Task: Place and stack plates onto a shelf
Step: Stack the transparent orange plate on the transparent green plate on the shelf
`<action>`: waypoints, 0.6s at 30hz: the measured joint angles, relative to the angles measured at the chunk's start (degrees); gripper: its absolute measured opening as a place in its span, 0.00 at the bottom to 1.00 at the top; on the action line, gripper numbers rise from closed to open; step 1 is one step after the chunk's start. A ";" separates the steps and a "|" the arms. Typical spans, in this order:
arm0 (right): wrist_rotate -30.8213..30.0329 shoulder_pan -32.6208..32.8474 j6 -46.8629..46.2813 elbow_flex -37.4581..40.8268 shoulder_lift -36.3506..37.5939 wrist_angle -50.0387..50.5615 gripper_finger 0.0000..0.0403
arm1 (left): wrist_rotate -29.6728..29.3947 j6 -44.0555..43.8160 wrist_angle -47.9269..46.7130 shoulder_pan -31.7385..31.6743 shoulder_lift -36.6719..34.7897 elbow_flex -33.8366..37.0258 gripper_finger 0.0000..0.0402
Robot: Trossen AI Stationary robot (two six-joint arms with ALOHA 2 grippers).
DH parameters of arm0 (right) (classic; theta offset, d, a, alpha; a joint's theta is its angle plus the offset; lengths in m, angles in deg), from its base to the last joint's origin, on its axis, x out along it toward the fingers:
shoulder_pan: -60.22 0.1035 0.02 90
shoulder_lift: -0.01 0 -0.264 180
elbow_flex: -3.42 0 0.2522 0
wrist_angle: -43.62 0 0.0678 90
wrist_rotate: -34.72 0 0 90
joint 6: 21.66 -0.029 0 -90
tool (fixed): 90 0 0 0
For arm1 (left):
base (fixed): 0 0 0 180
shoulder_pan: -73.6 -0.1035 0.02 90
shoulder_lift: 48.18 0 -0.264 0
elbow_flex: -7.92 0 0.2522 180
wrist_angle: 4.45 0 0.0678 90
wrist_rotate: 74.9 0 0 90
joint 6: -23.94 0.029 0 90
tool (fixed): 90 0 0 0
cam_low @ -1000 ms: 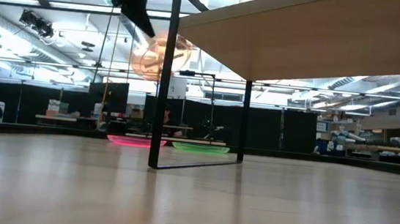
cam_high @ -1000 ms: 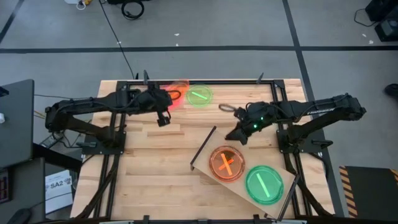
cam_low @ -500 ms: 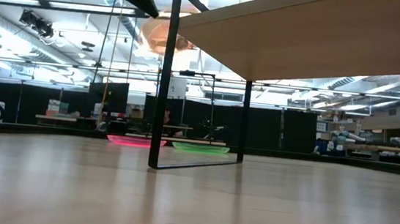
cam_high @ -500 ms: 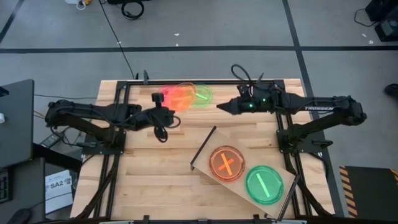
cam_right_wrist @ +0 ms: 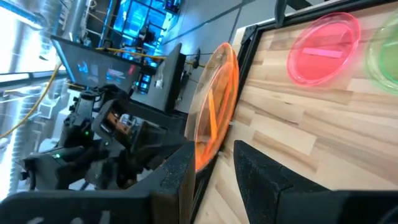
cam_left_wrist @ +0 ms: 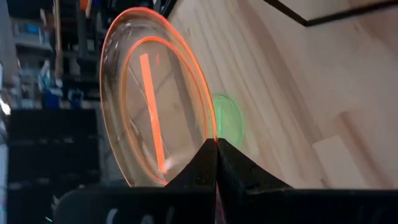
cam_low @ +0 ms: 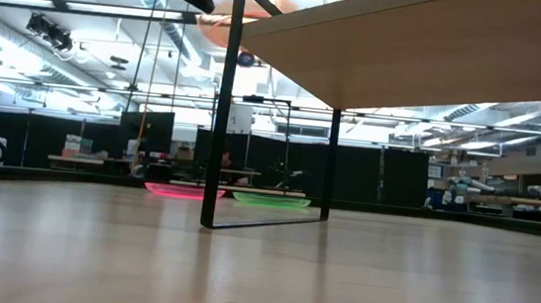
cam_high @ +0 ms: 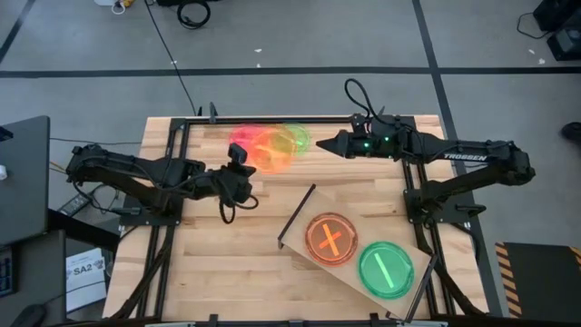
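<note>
High view | left tool (cam_high: 243,170) clamped on orange plate (cam_high: 270,149) | right tool (cam_high: 320,143) parted, nothing held

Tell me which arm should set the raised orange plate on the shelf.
Probably right: the left gripper is shut on the round orange translucent plastic plate's rim; the right gripper stands open beside it, and nearer the light wooden shelf.

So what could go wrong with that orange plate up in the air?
The left tool pinches the orange plate only at its rim, so it might slip and drop onto the pink plate lying on the table below. The right tool is open and points at the raised plate from close by, so a small misjudgement could knock it loose.
</note>
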State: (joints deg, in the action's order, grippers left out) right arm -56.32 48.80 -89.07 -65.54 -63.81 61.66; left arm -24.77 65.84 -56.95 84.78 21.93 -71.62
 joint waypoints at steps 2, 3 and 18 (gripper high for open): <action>0.02 0.02 -0.42 0.00 -0.61 -0.44 0.29 | -0.02 3.21 0.24 0.00 0.02 0.00 0.01; 0.10 0.02 -0.58 0.00 -1.18 -0.74 0.29 | -0.02 4.42 0.59 0.00 0.02 0.02 0.01; 5.98 -0.13 -0.68 0.00 -11.36 -14.28 0.29 | 0.02 8.91 2.90 0.00 0.04 0.04 0.01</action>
State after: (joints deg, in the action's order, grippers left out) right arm -50.34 48.67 -89.75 -65.54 -75.17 47.38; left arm -24.75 74.75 -54.05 84.78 21.97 -71.58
